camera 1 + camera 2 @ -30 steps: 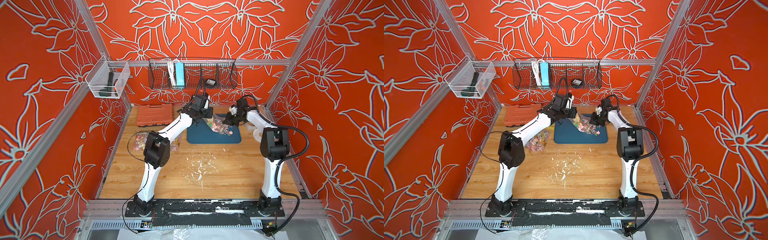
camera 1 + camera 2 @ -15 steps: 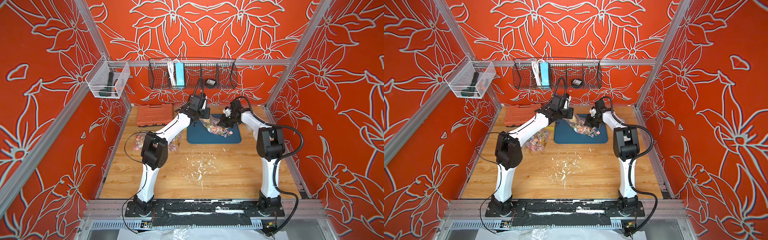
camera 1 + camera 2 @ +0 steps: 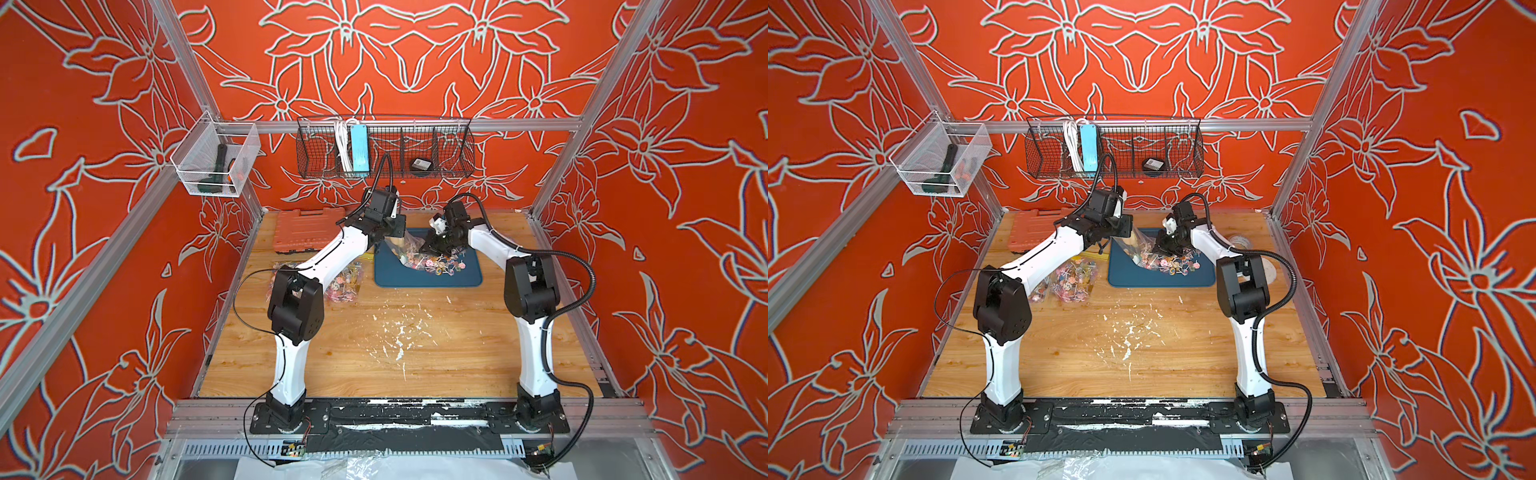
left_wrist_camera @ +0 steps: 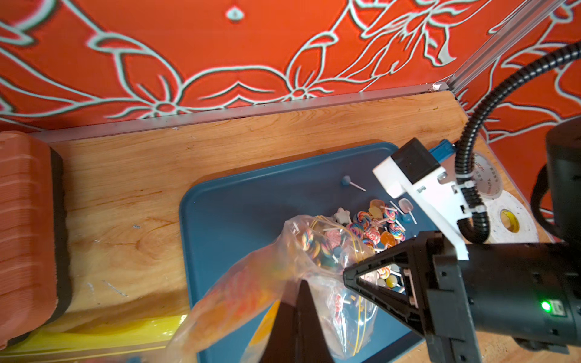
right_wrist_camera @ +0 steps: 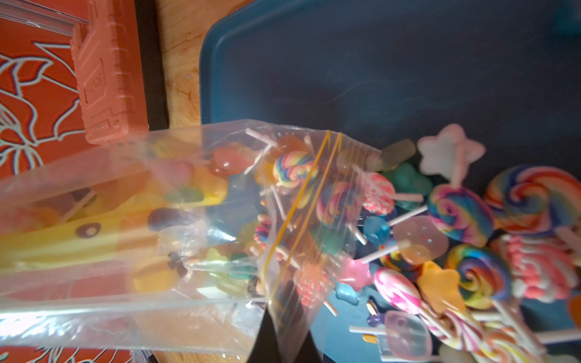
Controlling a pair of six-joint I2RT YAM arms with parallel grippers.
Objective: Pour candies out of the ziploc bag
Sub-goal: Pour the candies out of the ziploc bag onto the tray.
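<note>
Two arms reach to the far middle of the wooden table (image 3: 374,340), where a blue tray (image 3: 390,276) lies flat; an orange tool case (image 3: 305,230) sits to its left against the far edge. Partly hidden under the left arm, further filled bags (image 3: 340,282) rest on the wood left of the tray. The ziploc bag (image 4: 251,283) is held slanted over the tray, closed end raised on the left, open mouth low on the tray surface. The left gripper (image 4: 298,314) is pressed together on the raised end; its fingertips are cut off by the frame edge in the left wrist view and masked by the wrist in both top views. The right gripper (image 4: 355,273) pinches the bag film beside the yellow zip line; in the right wrist view only a dark sliver of finger (image 5: 270,339) shows behind the plastic. The candies (image 5: 465,220) lie heaped on the tray at the bag's mouth, on the right. More are inside the bag, blurred by the film, count indeterminate. One blue lollipop (image 4: 346,180) lies apart, further off on the tray.
</note>
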